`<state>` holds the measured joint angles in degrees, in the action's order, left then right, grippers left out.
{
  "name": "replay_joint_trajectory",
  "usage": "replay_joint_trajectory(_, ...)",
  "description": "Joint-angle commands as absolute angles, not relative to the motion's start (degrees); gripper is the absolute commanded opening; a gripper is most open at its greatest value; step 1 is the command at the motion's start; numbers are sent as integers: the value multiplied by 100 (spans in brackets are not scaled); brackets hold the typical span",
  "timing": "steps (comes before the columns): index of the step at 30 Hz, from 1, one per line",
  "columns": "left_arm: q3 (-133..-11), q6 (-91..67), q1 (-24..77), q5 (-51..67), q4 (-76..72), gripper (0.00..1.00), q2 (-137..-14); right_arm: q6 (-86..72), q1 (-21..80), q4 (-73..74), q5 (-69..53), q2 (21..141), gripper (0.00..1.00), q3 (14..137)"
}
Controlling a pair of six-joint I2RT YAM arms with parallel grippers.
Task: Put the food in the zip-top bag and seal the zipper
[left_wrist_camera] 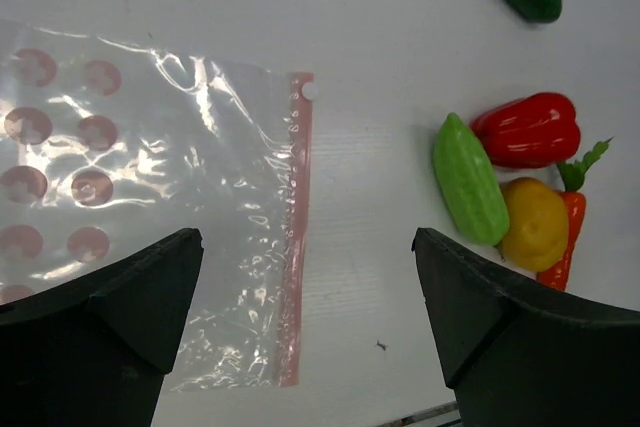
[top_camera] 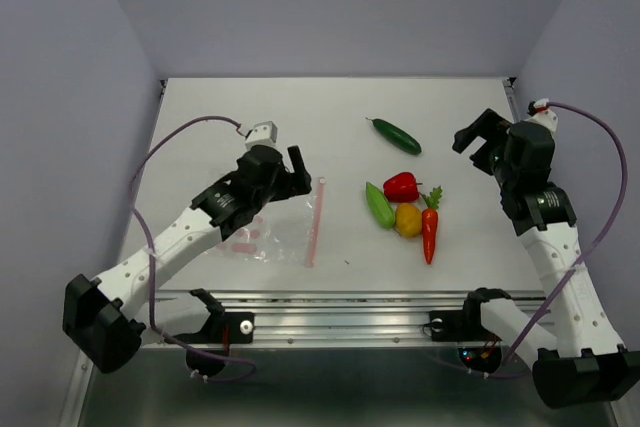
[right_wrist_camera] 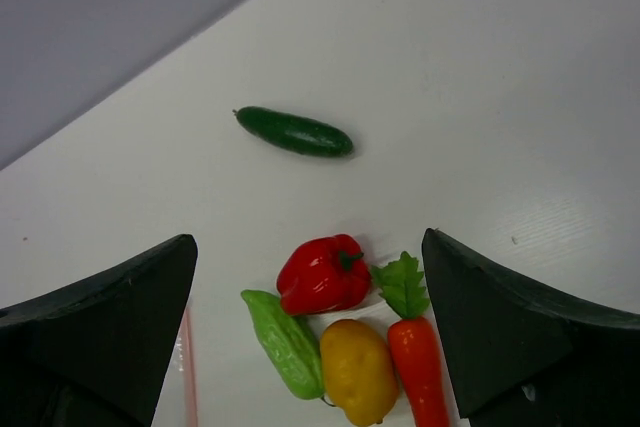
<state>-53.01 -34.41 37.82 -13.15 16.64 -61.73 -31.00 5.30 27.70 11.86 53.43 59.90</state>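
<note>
Open lane between zipper (top_camera: pixel 316 222) and pod (top_camera: pixel 379 205); pepper (top_camera: pixel 402 187), yellow fruit crowd pod; cucumber (top_camera: pixel 396 135) apart.

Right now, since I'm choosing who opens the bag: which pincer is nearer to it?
Left. The left pincer hangs open well above the bag, by its pink strip. The right pincer is far off on the other side, beyond the red pepper.

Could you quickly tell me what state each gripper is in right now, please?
Left gripper: open, holding nothing.
Right gripper: open, holding nothing.
</note>
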Motion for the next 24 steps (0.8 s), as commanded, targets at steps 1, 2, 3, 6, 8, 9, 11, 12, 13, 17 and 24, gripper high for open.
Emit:
replay_joint_trajectory(1,-5572,-3446,4130,-1538,1855,99,-6793,-2954,501,2225,1213,4966,100,5749)
replay_joint_trajectory(2,-5564,-3419,4157,-1529,1828,99,-6855,-2875,501,2180,1204,4888,100,5696)
replay_joint_trajectory(3,-5555,-3393,4183,-1521,1776,99,-6916,-2918,501,2188,1309,4887,100,5661)
replay_joint_trajectory(6,-5590,-3366,4306,-1555,1714,99,-7380,-3006,501,2180,1328,5026,100,5581)
replay_joint_trajectory(8,-5695,-3331,4429,-1600,1784,99,-7636,-2840,501,2214,926,5185,100,5590)
replay_joint_trajectory(9,-5730,-3322,4456,-1574,1810,99,-7777,-2752,501,2206,775,5333,100,5590)
replay_joint_trajectory(11,-5783,-3322,4517,-1530,1828,99,-8103,-2777,501,2206,668,5449,100,5564)
replay_joint_trajectory(12,-5792,-3331,4544,-1494,1828,99,-8269,-2795,501,2215,694,5510,100,5546)
replay_joint_trajectory(13,-5801,-3340,4570,-1503,1828,99,-8340,-2786,501,2215,694,5546,100,5528)
replay_joint_trajectory(17,-5923,-3349,4746,-1520,1846,99,-8700,-2856,501,2206,905,5660,100,5388)
replay_joint_trajectory(24,-6222,-3392,4834,-1784,2302,83,-9535,-2716,501,2215,1090,5722,100,5142)
